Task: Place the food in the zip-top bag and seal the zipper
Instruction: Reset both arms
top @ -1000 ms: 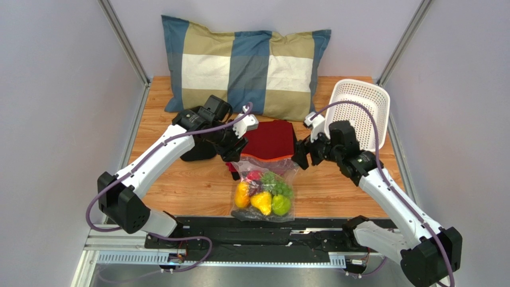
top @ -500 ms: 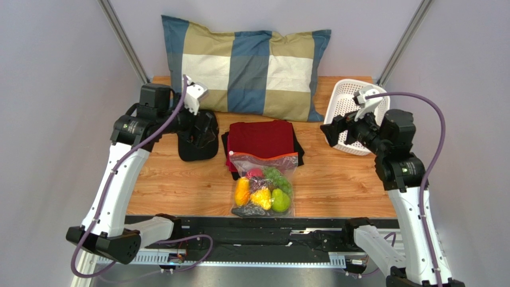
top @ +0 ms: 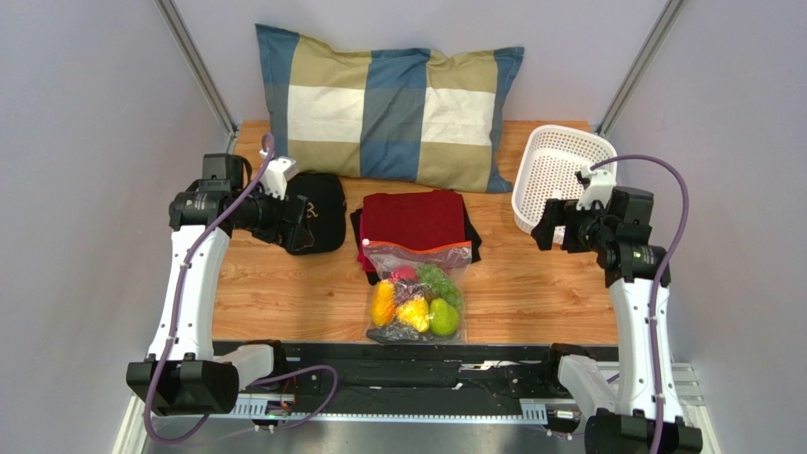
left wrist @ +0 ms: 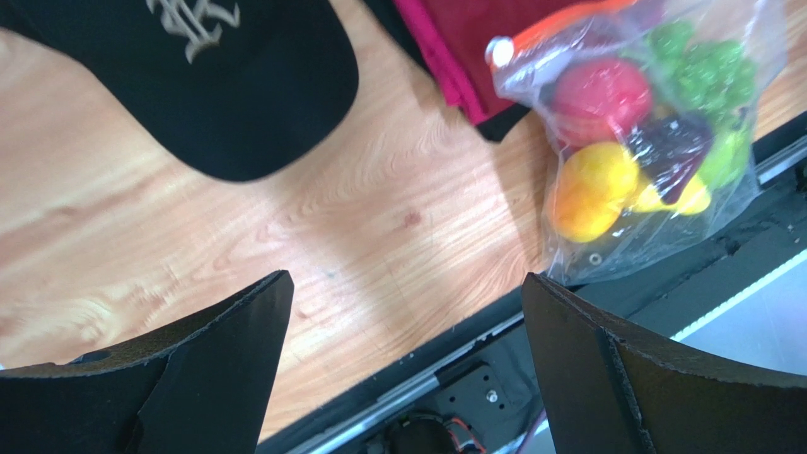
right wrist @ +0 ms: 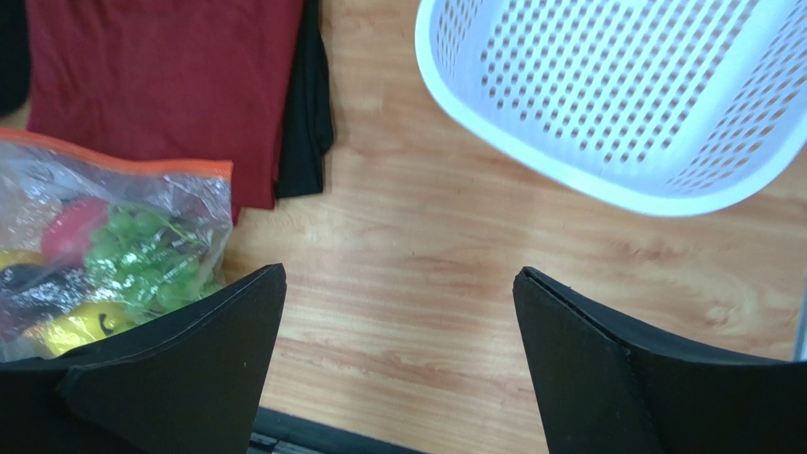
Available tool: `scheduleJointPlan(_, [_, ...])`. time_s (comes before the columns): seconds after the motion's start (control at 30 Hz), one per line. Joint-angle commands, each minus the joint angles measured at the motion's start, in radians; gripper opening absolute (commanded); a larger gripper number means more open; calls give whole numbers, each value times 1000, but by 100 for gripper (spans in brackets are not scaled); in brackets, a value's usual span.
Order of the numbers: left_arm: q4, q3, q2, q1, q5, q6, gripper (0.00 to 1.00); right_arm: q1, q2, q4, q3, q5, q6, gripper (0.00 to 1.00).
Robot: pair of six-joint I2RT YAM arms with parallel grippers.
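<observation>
The clear crinkly zip-top bag (top: pixel 417 288) lies in the middle of the wooden counter (top: pixel 284 293) at its near edge. The glossy toy food (top: pixel 415 307) is bunched inside it: a red round piece, green grapes, a green pear, and yellow and orange pieces. The bag's mouth rests on the folded dark red cloth (top: pixel 412 216).

The thin orange-red zipper (top: pixel 419 248) runs straight across the mouth and looks flat. Whether it is pressed shut along its whole length cannot be told from these views. That is the first risk: a gap near either end would let a small fruit roll out if the bag is lifted or nudged.

Both sets of jaws stand wide apart and hold nothing. The left jaws hover near the counter's left edge beside the black cap (top: pixel 317 213). The right jaws hover near the right edge beside the white perforated plastic basket (top: pixel 564 175). Each is well apart from the bag.

The second risk is where the bag lies – in the left wrist view its bottom sits right at the near edge, against the black rail. The fruit's weight is spread from that end almost up to the mouth, so a push toward the near edge could tip the bag off the counter.

A return to press the zipper could also snag the cloth under the mouth — a low approach would drag the cloth and bag together.
</observation>
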Motion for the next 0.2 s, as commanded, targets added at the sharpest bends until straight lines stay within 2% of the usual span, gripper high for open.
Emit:
scheduleJointPlan(0.0, [74, -62, -8, 9, -29, 10, 99, -4, 41, 0, -47, 3, -18, 95])
scheduleJointPlan(0.17, [132, -53, -11, 7, -24, -78, 99, -4, 87, -4, -24, -30, -10, 96])
